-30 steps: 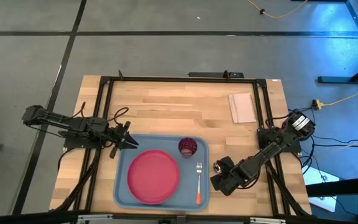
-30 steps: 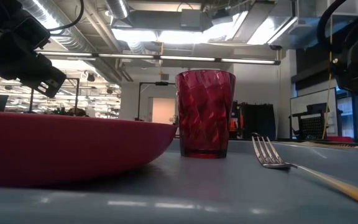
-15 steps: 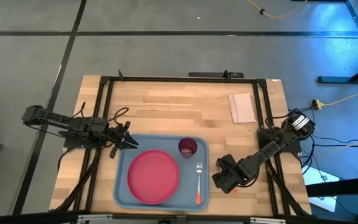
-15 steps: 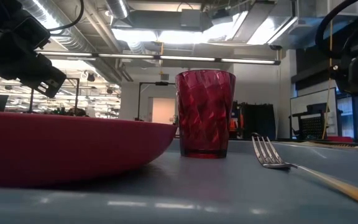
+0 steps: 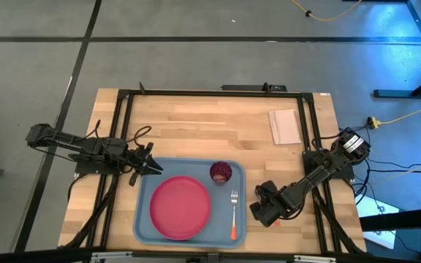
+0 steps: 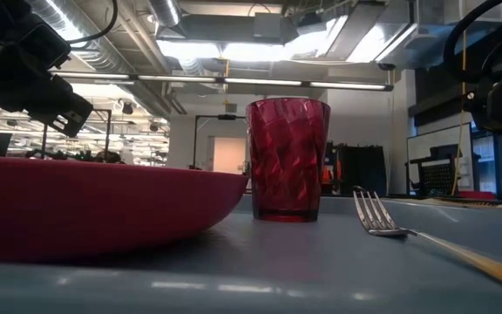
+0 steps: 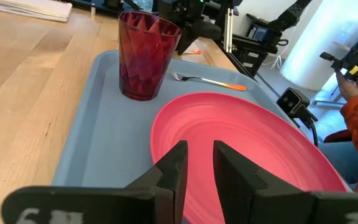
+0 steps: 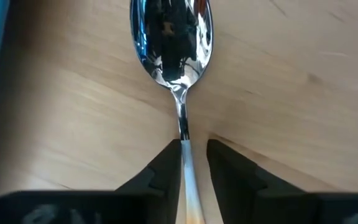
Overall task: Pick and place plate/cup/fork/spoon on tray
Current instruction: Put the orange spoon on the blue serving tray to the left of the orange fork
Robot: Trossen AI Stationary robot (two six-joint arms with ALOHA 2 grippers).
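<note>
The right tool [image 8: 188, 163] is closing on the spoon's stem (bowl apparently just above the counter [image 5: 218, 124], beside the tray [image 5: 144, 212]). The plate [image 5: 180, 207], cup [image 5: 220, 172] and fork [image 5: 234, 212] sit on that tray. The left tool [image 7: 197, 165], fingers slightly apart, hovers at the plate's edge.

I see two dark, slim jointed arms, the left arm [image 5: 79, 146] at frame left, the right arm [image 5: 320, 175] at lower right, its white-marked base trailing black cables. Each wrist view shows two black, wedge-shaped fingers [image 8: 166, 171] rising from a dark crossbar.
</note>
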